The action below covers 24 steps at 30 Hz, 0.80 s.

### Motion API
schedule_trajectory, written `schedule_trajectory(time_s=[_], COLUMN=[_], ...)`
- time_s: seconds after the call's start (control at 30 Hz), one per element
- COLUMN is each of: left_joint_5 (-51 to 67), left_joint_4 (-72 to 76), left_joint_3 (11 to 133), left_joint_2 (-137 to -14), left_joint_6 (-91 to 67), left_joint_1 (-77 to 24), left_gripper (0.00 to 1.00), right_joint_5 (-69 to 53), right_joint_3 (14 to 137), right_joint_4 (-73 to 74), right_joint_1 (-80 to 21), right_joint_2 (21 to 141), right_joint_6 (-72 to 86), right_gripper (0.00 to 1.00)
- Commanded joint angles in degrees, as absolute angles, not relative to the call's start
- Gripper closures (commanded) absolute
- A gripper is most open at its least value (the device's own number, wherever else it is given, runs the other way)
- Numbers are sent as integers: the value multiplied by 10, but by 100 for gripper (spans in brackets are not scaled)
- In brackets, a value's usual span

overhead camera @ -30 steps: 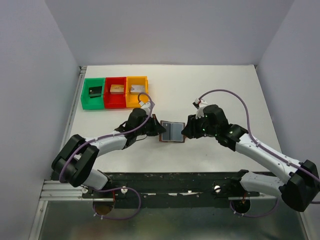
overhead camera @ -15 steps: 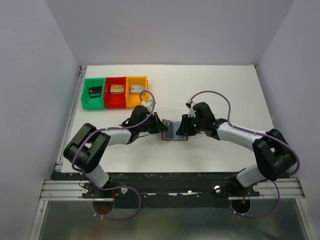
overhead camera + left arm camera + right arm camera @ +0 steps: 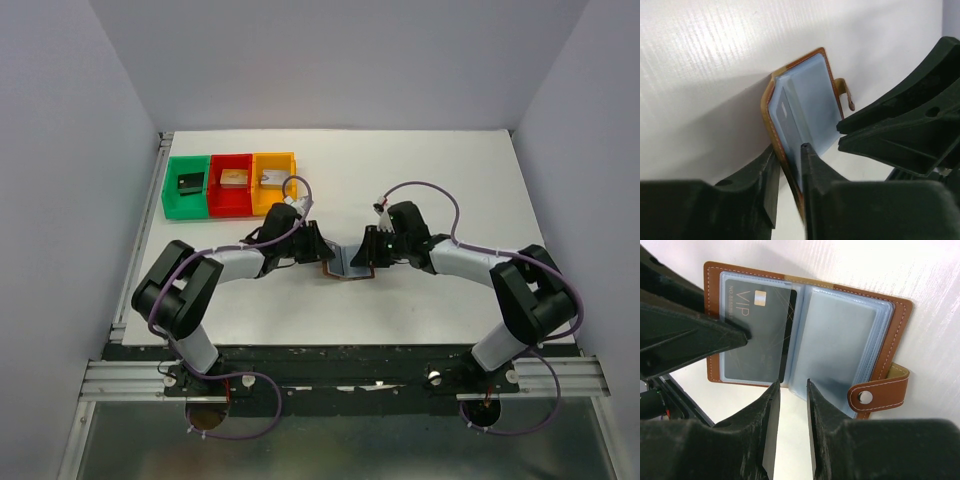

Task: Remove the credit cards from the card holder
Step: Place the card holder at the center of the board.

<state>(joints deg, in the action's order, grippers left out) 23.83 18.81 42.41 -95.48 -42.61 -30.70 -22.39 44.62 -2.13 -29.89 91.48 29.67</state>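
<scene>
White table [image 3: 420,170], grey walls [image 3: 330,60], open card holder [image 3: 347,262]

Top view: the left end effector [image 3: 322,258] and right end effector [image 3: 362,254] meet nose to nose at the middle of the worktop [image 3: 450,170]. The card holder [image 3: 347,266] fills the narrow slot between them, so nothing else could pass there. The left arm [image 3: 230,268] and right arm [image 3: 470,262] slant in from the near edge, fencing off that strip. 3 bins [image 3: 230,185] in a row block the far-left corner. Bare surface lies open at far right and centre-back — walls [image 3: 60,150] close 3 sides.
</scene>
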Motion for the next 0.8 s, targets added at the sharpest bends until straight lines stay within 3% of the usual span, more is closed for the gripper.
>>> schedule_trajectory(time_s=[0.0, 0.13, 0.3, 0.57, 0.77], left_joint_5=[222, 199, 171, 84, 73], left_joint_4=[108, 80, 30, -74, -45], left_joint_3=[453, 461, 476, 483, 452], left_joint_2=[-963, -959, -953, -902, -839], left_joint_6=[-392, -385, -374, -357, -392], left_joint_1=[-302, -302, -299, -287, -287], left_gripper=[57, 43, 36, 34, 37], right_joint_5=[-238, -237, -236, -229, -227], right_joint_3=[455, 455, 463, 465, 468], right_joint_4=[-37, -38, -28, -20, -19], right_joint_1=[-296, -295, -295, -295, -295], right_joint_2=[928, 931, 934, 936, 937], right_joint_6=[301, 299, 294, 293, 290], right_gripper=[65, 65, 65, 65, 65])
